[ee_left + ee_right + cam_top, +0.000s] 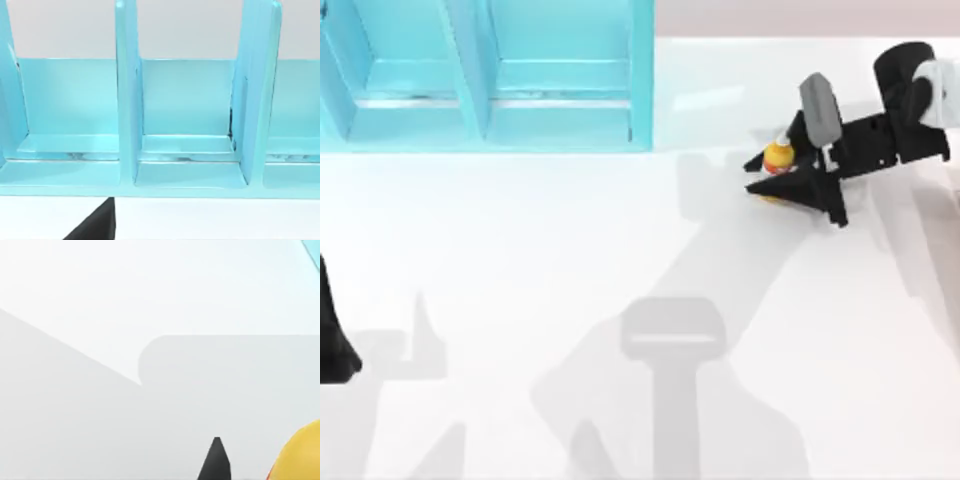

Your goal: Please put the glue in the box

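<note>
The glue (778, 157), a small yellow-orange bottle with a white cap, stands at the right side of the table. My right gripper (752, 176) is down at it, open, with one black finger on each side of the bottle. In the right wrist view the yellow body of the glue (300, 457) sits close beside a black fingertip (216, 460). The box (490, 75) is a light blue case with upright dividers at the back left. It also faces the left wrist camera, where the box (180, 150) shows its open compartments. My left gripper (332, 345) is parked at the left edge.
White tabletop (570, 260) stretches between the glue and the blue box, crossed only by arm shadows. A corner of the box (312, 247) shows in the right wrist view.
</note>
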